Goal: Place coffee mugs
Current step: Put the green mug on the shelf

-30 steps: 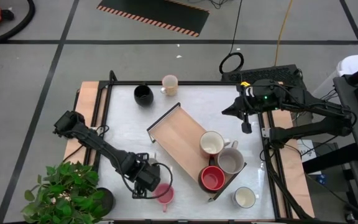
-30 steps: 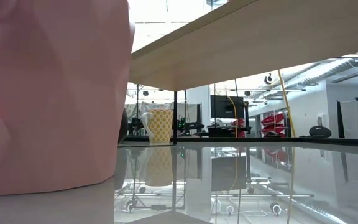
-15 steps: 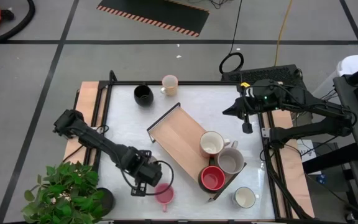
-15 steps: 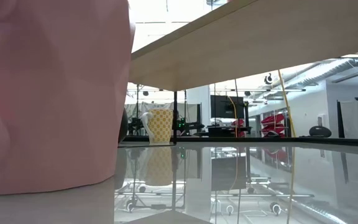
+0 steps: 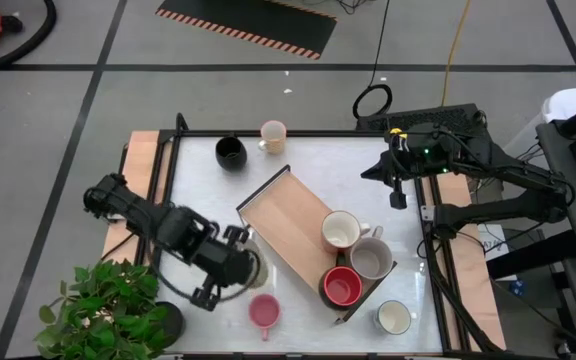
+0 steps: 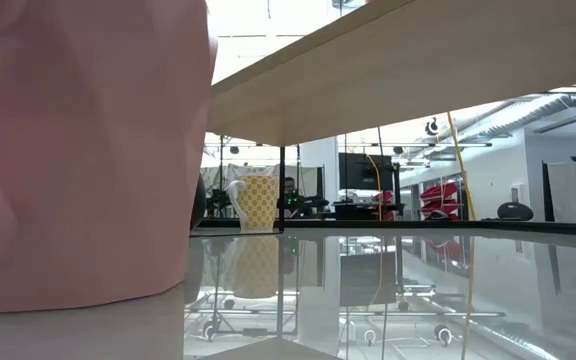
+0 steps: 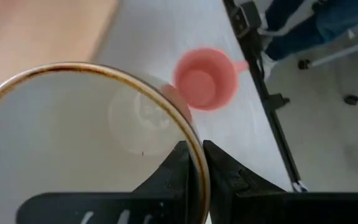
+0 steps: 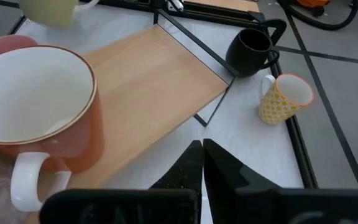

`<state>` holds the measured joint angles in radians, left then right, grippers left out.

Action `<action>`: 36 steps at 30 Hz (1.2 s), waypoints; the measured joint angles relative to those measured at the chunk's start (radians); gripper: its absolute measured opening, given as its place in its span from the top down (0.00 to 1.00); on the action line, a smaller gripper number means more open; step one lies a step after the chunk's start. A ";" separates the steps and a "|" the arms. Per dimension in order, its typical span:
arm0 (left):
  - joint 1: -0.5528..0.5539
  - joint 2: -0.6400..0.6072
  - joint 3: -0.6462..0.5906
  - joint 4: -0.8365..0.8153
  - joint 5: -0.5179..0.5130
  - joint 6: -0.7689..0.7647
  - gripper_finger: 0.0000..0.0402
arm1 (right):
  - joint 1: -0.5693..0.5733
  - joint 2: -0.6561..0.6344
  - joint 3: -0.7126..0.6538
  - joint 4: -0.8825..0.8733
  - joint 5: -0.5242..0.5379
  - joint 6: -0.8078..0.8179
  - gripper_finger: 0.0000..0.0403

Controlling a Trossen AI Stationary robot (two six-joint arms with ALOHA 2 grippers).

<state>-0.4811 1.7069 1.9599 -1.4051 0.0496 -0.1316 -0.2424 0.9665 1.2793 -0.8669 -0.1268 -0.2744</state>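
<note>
My left gripper (image 5: 238,262) hangs over the table's near left part, shut on a cream mug with a brown rim (image 7: 86,137). Below it a pink mug (image 5: 263,312) stands on its base on the table. The long wooden tray (image 5: 286,213) carries a cream-lined mug (image 5: 340,231), a grey mug (image 5: 371,258) and a red mug (image 5: 343,287). My right gripper (image 5: 396,200) hovers shut with nothing in it at the table's far right. My left gripper holds the cream mug by its rim (image 7: 196,155), one finger inside the mug and one outside its wall. The fingers come from above and point down. The mug hangs upright, mouth up, clear of the table.
A black mug (image 5: 231,152) and a yellow-patterned mug (image 5: 273,135) stand at the far edge. A white mug (image 5: 395,317) stands near the front right corner. A potted plant (image 5: 108,310) sits at the near left corner. The pink mug (image 6: 78,150) fills the low view's left.
My left gripper has risen almost straight up from beside the pink mug, turning as it went. The pink mug has stayed where it was.
</note>
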 joint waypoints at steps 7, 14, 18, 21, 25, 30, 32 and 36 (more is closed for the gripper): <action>0.048 0.000 0.119 -0.091 -0.055 0.102 0.93 | 0.000 0.000 0.000 -0.001 0.000 0.029 1.00; 0.085 0.043 0.202 -0.087 -0.107 0.242 0.92 | 0.000 -0.002 0.000 -0.012 0.000 0.053 1.00; 0.093 0.092 0.238 -0.086 -0.102 0.284 0.91 | 0.000 -0.011 0.000 -0.051 0.000 0.058 1.00; 0.094 0.133 0.245 -0.080 -0.102 0.325 0.91 | 0.000 -0.014 0.000 -0.069 0.019 0.083 1.00; 0.094 0.175 0.245 -0.056 -0.101 0.327 0.91 | 0.000 -0.026 0.000 -0.074 0.028 0.113 1.00; 0.095 0.206 0.245 0.012 -0.105 0.313 0.91 | 0.000 -0.041 0.000 -0.074 0.027 0.135 1.00; 0.096 0.210 0.245 0.048 -0.114 0.313 0.91 | 0.000 -0.045 0.000 -0.075 0.027 0.135 1.00; 0.103 0.220 0.247 0.107 -0.141 0.306 0.91 | 0.000 -0.047 0.000 -0.076 0.027 0.131 1.00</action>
<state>-0.3779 1.9271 2.2066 -1.2981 -0.0917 0.1745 -0.2428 0.9199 1.2789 -0.9429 -0.0998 -0.1430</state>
